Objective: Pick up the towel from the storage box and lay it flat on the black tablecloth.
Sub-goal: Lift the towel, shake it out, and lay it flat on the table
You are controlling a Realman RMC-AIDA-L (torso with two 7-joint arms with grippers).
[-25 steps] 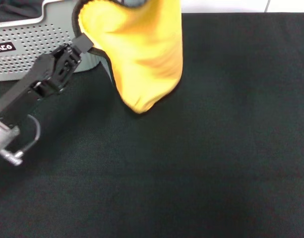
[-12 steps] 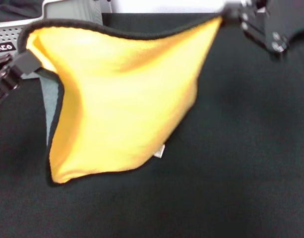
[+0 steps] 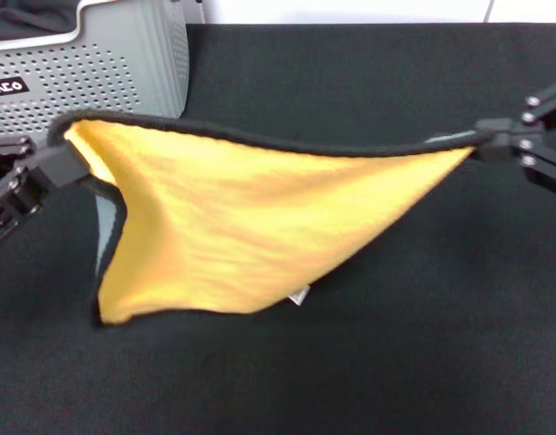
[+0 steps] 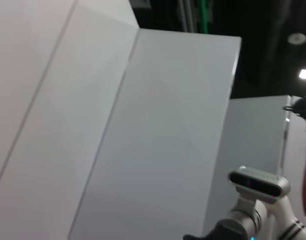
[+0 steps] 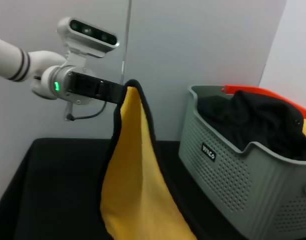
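Observation:
The yellow-orange towel (image 3: 250, 227) with black trim hangs stretched between both grippers above the black tablecloth (image 3: 423, 344). My left gripper (image 3: 62, 156) is shut on its upper left corner, just in front of the storage box (image 3: 96, 77). My right gripper (image 3: 482, 145) is shut on the opposite upper corner at the right edge. The towel sags to a lower left corner close to the cloth; its white label (image 3: 298, 295) shows at the bottom edge. In the right wrist view the towel (image 5: 133, 185) hangs from the left gripper (image 5: 122, 93) beside the grey box (image 5: 232, 180).
The perforated storage box stands at the back left and holds dark clothing (image 5: 252, 120) with something orange (image 5: 247, 90) behind it. A white wall runs behind the table. The tablecloth extends wide to the front and right.
The towel has gone from a bunched hanging shape to spread wide. My right gripper moved right and down with its corner; the left gripper rose a little, so the top edge sits lower and tauter.

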